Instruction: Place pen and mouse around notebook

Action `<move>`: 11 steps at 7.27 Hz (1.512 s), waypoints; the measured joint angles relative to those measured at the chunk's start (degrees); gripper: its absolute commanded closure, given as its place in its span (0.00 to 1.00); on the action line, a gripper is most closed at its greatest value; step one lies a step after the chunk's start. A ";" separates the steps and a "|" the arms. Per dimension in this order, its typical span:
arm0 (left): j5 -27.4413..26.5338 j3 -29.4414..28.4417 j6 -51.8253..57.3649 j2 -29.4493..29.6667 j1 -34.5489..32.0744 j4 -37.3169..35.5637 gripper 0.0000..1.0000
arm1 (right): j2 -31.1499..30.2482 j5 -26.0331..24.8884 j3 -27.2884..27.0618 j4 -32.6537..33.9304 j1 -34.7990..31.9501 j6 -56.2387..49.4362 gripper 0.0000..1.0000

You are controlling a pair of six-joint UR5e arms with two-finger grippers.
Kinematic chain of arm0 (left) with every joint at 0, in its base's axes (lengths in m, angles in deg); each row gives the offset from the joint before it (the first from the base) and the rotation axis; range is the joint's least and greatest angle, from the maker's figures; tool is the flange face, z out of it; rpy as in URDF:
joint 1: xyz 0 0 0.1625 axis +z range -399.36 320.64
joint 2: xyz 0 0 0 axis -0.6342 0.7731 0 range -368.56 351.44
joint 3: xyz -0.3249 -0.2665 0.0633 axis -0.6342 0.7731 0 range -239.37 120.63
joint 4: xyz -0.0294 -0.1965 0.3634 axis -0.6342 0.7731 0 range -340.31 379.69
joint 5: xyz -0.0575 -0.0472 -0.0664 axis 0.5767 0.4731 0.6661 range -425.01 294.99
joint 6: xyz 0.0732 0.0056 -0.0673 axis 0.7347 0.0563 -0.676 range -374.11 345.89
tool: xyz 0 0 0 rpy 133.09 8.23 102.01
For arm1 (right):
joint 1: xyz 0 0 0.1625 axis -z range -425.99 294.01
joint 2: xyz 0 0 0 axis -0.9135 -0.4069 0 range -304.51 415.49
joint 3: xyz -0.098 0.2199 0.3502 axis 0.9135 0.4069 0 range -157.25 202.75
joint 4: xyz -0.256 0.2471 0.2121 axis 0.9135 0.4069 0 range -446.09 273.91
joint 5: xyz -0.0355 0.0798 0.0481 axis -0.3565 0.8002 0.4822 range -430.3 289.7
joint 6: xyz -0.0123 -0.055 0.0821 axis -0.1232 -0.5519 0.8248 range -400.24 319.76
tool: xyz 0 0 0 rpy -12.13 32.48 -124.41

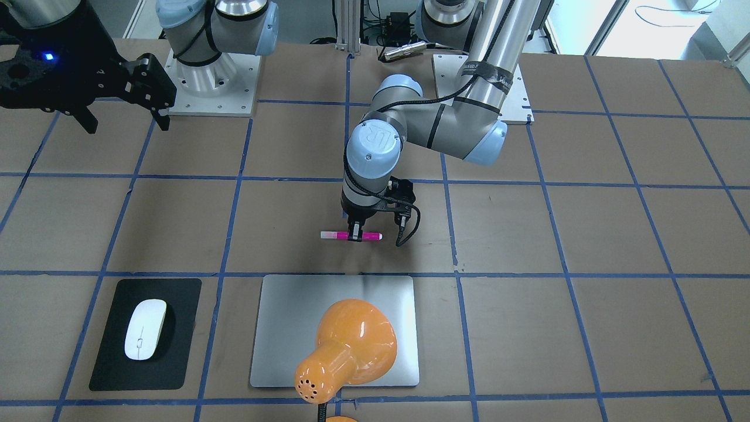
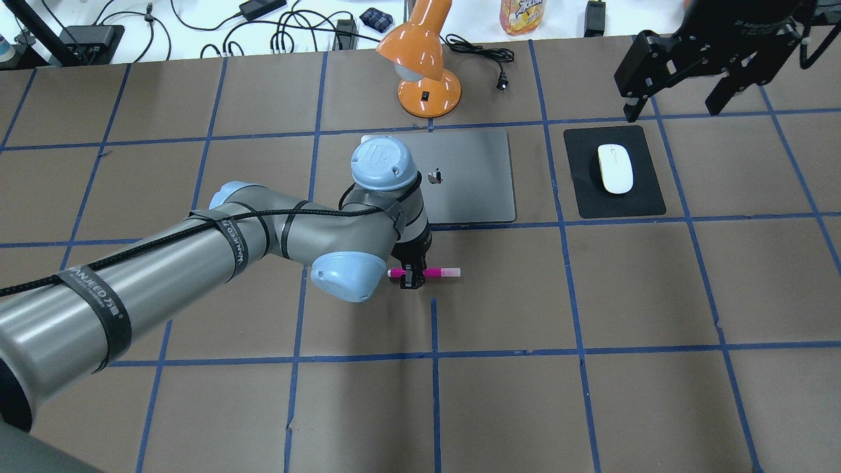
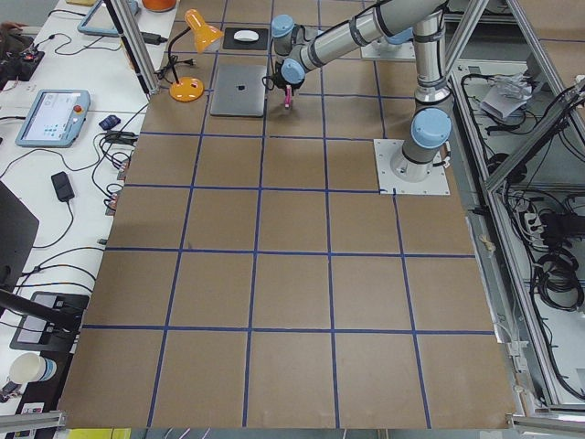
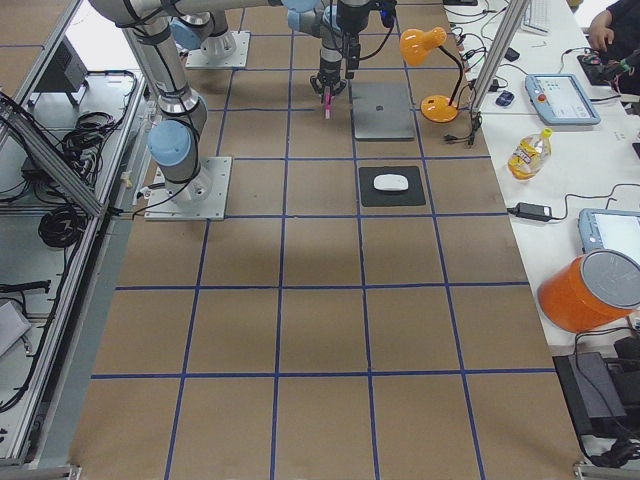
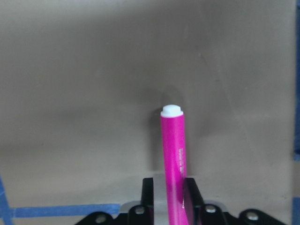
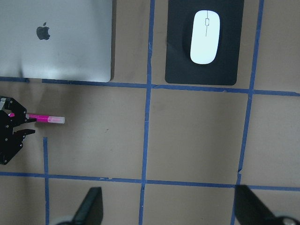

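While the left gripper (image 1: pixel 355 237) stands part open around the middle of the pen (image 1: pixel 369 236), you see the pen lying level and parallel to the long edge of the notebook (image 1: pixel 293 316). It sits near the notebook on the robot's side, with a strip of bare paper between them. Whether the pen touches the surface you cannot tell.

The mouse (image 1: pixel 145 328) rests on a black pad (image 1: pixel 111 366) just beside the notebook, toward the robot's right. Above that pad the right gripper (image 2: pixel 671 108) hangs with its fingers spread wide and nothing between them. An orange desk lamp (image 1: pixel 351 346) stands just past the notebook's far edge, its shade leaning over the notebook.

The bench (image 1: pixel 586 234) wears brown paper ruled into squares by blue tape. Beyond the notebook you have a white side table (image 2: pixel 164 46) carrying cables (image 2: pixel 282 33), a blue-edged tablet (image 4: pixel 560 97) and a yellow bottle (image 4: pixel 528 152).
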 measured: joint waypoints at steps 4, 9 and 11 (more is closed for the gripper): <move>-0.07 -0.17 5.24 -3.45 1.23 1.66 0.00 | -0.03 -0.03 -0.03 -0.08 0.00 0.00 0.00; -0.34 -0.46 54.12 -14.77 17.76 12.66 0.00 | -0.09 -0.03 -0.14 0.00 0.00 0.00 0.00; -0.44 -1.42 74.83 -18.97 26.08 19.89 0.00 | -0.12 -0.03 -0.22 0.00 0.00 0.00 0.00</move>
